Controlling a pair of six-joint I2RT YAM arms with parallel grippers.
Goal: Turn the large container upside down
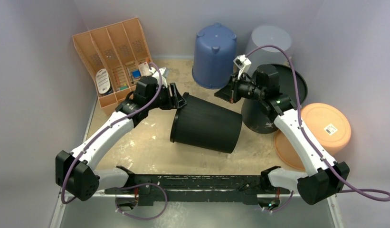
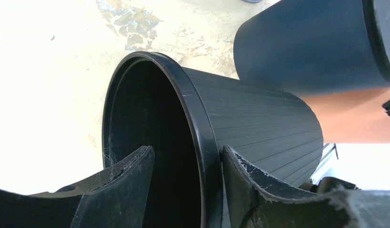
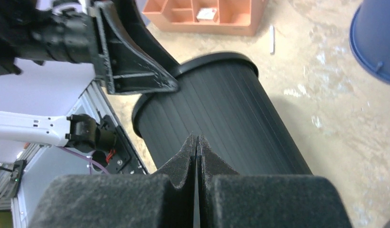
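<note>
Top view: diffuse overhead light, somewhat dim, overall focus soft. A faint shadow lies on the table [image 1: 150, 147] under the black container [image 1: 207, 126]. Left wrist view: the table beyond the fingers [image 2: 117, 190] is overexposed, nearly white. The container's interior is crushed to black, and the fingers nearest the lens are blurred. Right wrist view: foam pads [image 3: 136, 199] soft, container rim ahead of them slightly smeared.

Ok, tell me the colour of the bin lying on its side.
Black, ribbed bin; left wrist view shows it best.
</note>
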